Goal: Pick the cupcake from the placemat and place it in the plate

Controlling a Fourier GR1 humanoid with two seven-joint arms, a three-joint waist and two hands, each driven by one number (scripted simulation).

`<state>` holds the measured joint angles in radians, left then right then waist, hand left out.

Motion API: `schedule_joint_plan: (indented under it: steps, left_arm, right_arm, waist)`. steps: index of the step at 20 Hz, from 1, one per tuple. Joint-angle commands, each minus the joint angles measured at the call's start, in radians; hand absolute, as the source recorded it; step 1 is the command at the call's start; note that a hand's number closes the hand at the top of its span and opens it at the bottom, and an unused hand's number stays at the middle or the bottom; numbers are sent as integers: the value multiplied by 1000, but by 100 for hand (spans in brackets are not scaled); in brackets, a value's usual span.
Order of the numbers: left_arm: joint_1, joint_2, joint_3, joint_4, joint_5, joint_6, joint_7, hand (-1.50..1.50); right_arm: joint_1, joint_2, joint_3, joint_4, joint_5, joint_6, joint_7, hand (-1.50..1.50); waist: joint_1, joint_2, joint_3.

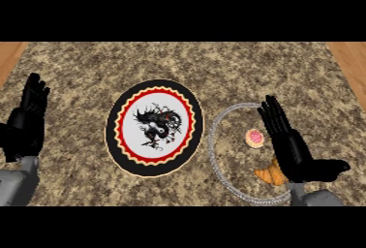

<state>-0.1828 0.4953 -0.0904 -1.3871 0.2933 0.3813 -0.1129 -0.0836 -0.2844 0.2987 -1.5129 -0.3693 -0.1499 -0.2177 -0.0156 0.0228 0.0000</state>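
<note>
Head view, items on a speckled brown stone table [85, 68]. Plate [154, 127]: round, black rim, red-and-cream scalloped ring, white centre with a dark dragon-like figure; left of centre. Placemat [223, 167]: see-through, silver beaded edge, just right of the plate. Cupcake [253, 138]: pink-topped, on the placemat. Croissant [271, 173]: orange-brown, on the placemat nearer the lower edge, partly hidden. Right robot hand [293, 150]: above the placemat, fingers straight and together, beside the cupcake, holding nothing. Left robot hand [27, 118]: at the left edge, fingers straight, upward.
</note>
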Motion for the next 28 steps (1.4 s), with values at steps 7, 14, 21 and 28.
schedule_joint_plan:
  steps: [7, 14, 21, 28]
  left_arm:
    - [144, 83, -108, 20, -143, -59, -30, 0]
    - [255, 83, -108, -28, -142, -89, -84, 0]
    - [284, 31, -115, -49, -202, -69, -81, 0]
    - [244, 45, -103, -61, -203, -78, -29, 0]
  right_arm:
    - [-39, -131, -233, 24, 52, -191, 43, -150]
    - [98, 272, -243, -193, 44, -503, -246, -150]
    - [335, 134, -62, -423, 136, -421, -64, -150]
    - [365, -224, -99, -462, 249, -334, 283, -150]
  waist:
    - [1, -18, -12]
    - [11, -28, 0]
    - [12, -26, -1]
    - [12, -21, -4]
